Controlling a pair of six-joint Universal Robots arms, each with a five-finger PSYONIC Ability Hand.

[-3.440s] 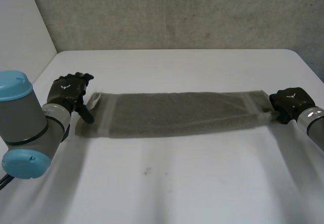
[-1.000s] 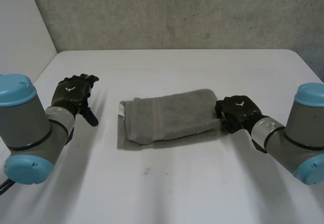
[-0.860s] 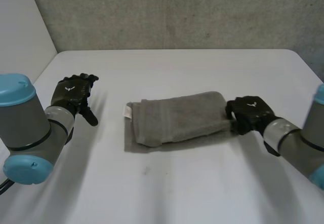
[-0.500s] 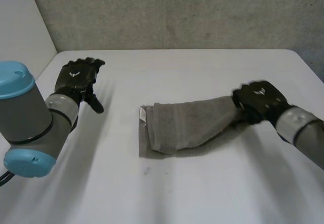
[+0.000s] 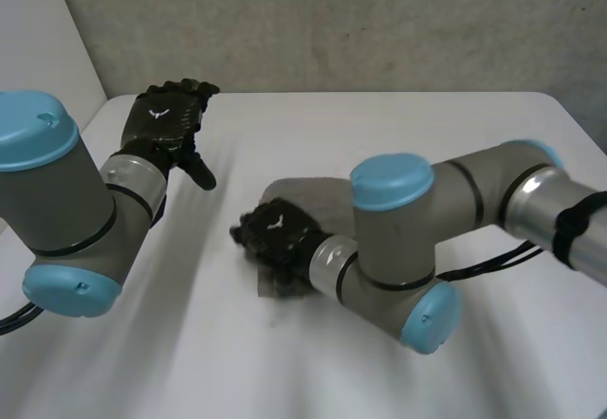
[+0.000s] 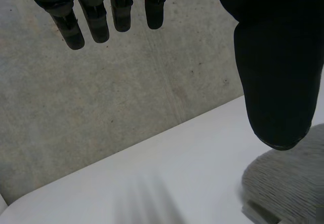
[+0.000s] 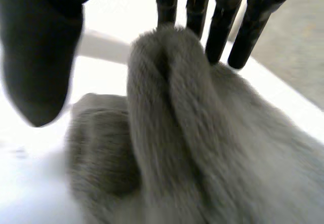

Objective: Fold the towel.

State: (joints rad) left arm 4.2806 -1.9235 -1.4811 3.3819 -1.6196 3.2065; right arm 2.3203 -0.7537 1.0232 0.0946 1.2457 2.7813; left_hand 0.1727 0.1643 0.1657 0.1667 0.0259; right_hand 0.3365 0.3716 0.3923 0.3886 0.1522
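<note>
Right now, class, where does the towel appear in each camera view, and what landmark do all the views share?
Head view: the towel lies mid-table, partly under the right hand.
Left wrist view: its rounded end lies just beyond the thumb of the left hand.
Right wrist view: it rises in a bunched ridge under the right hand's palm.
Shared landmark: the white table.

Towel: grey terry, thick pile, bunched and doubled over on itself
Pose: one tall rounded ridge of cloth, a lower rounded lump beside it on the thumb side
Place, right hand: under the palm; ridge top meets the straight fingers; thumb stands clear of the cloth
Place, left hand: rounded towel end lies past the thumb tip, apart from the fingers
</note>
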